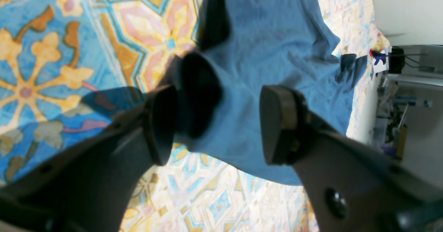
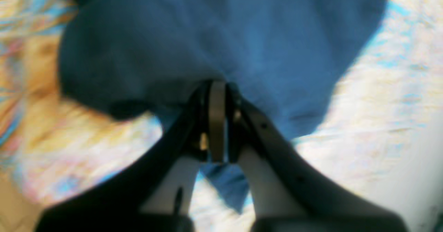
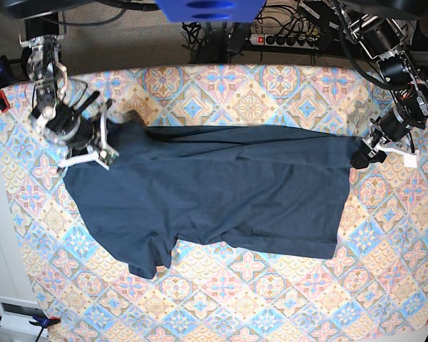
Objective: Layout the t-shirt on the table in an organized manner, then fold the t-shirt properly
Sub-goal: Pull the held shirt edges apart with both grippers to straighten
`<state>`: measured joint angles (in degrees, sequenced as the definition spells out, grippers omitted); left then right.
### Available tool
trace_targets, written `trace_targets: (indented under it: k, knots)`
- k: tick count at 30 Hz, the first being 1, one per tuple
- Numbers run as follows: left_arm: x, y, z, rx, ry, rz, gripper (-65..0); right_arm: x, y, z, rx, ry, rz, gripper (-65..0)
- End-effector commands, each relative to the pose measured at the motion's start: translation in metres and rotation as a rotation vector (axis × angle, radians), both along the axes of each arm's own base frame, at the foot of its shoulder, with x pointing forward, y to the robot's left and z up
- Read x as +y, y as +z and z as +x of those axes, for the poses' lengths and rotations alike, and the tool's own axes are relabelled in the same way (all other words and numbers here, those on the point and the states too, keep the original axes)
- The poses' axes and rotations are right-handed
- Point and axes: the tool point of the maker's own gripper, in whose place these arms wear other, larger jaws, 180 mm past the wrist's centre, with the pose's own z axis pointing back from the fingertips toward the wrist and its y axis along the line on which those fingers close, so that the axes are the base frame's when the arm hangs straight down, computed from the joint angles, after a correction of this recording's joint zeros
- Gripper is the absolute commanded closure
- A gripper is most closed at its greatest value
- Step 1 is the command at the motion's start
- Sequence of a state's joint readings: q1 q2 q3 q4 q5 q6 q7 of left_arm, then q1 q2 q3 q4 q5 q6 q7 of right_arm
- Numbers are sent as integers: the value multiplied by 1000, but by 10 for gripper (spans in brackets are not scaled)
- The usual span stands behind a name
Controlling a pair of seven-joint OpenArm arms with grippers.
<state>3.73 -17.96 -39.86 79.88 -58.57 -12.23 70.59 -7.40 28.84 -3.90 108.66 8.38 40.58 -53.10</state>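
The desk (image 3: 285, 306), covered in a pastel blue, pink and cream diamond-tile cloth with floral motifs, carries a dark navy t-shirt (image 3: 228, 192) spread lengthwise across its middle, slightly rumpled.

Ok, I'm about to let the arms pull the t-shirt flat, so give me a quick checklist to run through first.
1. Right claw shut on the t-shirt: ok.
2. Left claw gripping cloth: not ok, its jaws stand open over the shirt's corner.
3. Shirt wholly on the table: ok.
4. Shirt flat: not ok, a sleeve is bunched and the top edge creased.
5. Neck label showing: cannot tell.
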Motion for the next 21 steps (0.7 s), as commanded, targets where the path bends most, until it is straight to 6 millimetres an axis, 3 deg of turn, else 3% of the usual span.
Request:
trace_targets:
  k: [1,6,10,15,18,21]
  knots:
    - [6,15,8,-44,-1,20,-375,-4,22,18,-71,-7,-4,-7]
    - [6,15,8,-45,-2,21,-375,16,39,40,-133,-20,60,-7]
    - [6,15,8,-44,-3,21,-375,26,35,39,-127,-20,89,-7]
    - [6,10,3,-29,-6,20,-378,42,-1,22,-11,31,85,-11]
    - [3,8,2,-19,-18,21,-381,35,-17,8,37,44,39,-26]
    - [-11,5,5,-2,-81,29,-381,26,-25,-3,54,42,-21,-85]
